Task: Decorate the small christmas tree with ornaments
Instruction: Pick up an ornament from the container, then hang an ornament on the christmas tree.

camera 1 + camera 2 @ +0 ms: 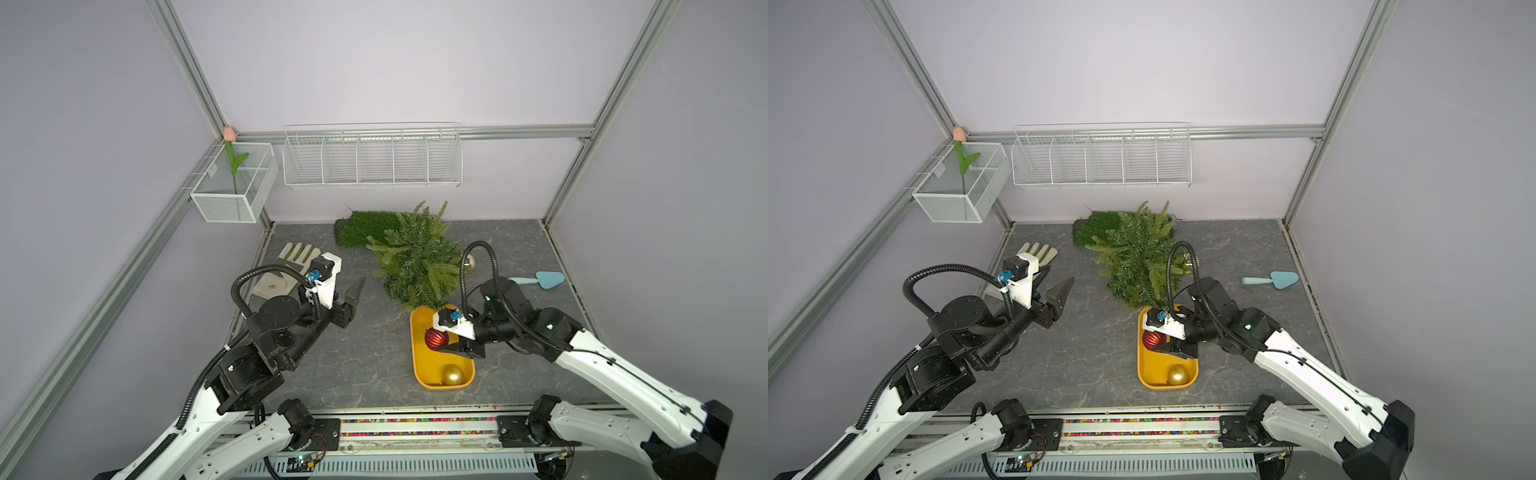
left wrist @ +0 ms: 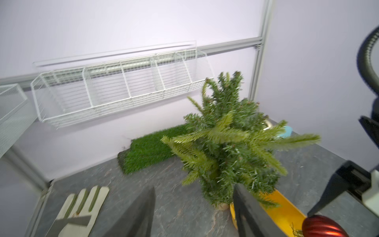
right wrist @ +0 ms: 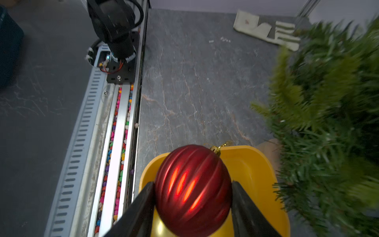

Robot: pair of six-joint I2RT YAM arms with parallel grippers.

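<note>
The small christmas tree (image 1: 415, 257) (image 1: 1138, 257) (image 2: 229, 143) stands at the back middle, its near branches over the far end of a yellow tray (image 1: 419, 361) (image 3: 252, 164). My right gripper (image 3: 192, 184) is shut on the ribbed red ornament (image 1: 435, 338) (image 1: 1151, 340) (image 3: 192, 162), holding it over the tray. A matte gold ornament (image 1: 452, 375) (image 1: 1177, 376) lies at the tray's near end. A pale gold ornament (image 1: 470, 262) shows behind the tree's right side. My left gripper (image 1: 357, 299) (image 2: 193, 188) hovers open and empty to the left of the tree.
A work glove (image 1: 286, 266) lies at the back left and a green turf mat (image 1: 361, 228) behind the tree. A blue trowel (image 1: 540, 279) rests at the right. A wire rack (image 1: 372, 158) and a mesh box (image 1: 232, 199) holding a tulip hang on the walls.
</note>
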